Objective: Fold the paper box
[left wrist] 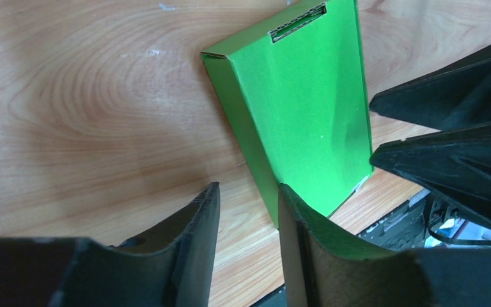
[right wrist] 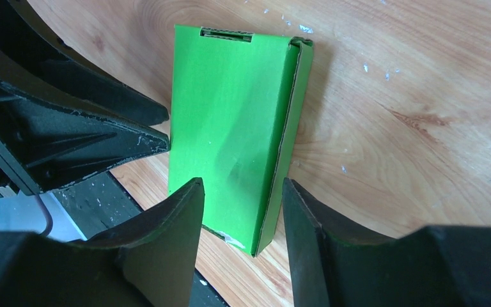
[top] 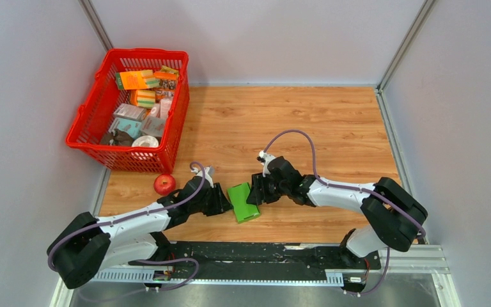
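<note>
Green box (top: 243, 202) lies flat on the table (top: 332, 128) near the front edge, already a closed flat rectangle with a slot showing in one end flap. It sits between the two grippers.

Left gripper (left wrist: 249, 188): jaws apart, gripping nothing. The box's long side wall runs into the gap, with one finger over the top face and the other over bare wood.

Right gripper (right wrist: 243, 182): jaws apart, not clamped, straddling the box's near end from the opposite side. Cannot tell whether any finger touches the card.
</note>
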Controlling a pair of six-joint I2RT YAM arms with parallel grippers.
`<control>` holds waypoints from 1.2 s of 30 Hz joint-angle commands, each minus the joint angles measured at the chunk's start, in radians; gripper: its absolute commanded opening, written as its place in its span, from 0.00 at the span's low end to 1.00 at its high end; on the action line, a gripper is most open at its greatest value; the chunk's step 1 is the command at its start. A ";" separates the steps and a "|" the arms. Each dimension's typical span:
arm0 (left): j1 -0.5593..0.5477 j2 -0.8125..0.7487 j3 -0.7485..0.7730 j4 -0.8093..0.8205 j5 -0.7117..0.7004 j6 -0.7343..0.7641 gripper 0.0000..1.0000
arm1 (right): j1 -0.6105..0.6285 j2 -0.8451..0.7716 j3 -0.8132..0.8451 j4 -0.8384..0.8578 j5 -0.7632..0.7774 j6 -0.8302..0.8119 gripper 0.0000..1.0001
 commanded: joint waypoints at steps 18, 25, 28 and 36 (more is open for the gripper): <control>0.007 -0.060 -0.087 -0.091 -0.067 0.010 0.20 | -0.070 0.098 -0.017 0.213 -0.186 0.082 0.60; 0.022 -0.229 -0.033 -0.150 0.003 0.033 0.50 | -0.121 0.020 -0.054 0.144 -0.137 0.047 0.62; 0.036 -0.234 -0.013 -0.131 0.016 0.016 0.61 | -0.124 0.010 -0.060 0.128 -0.140 0.033 0.62; 0.078 -0.037 0.034 -0.001 0.070 0.025 0.61 | -0.124 0.013 -0.066 0.164 -0.156 0.042 0.62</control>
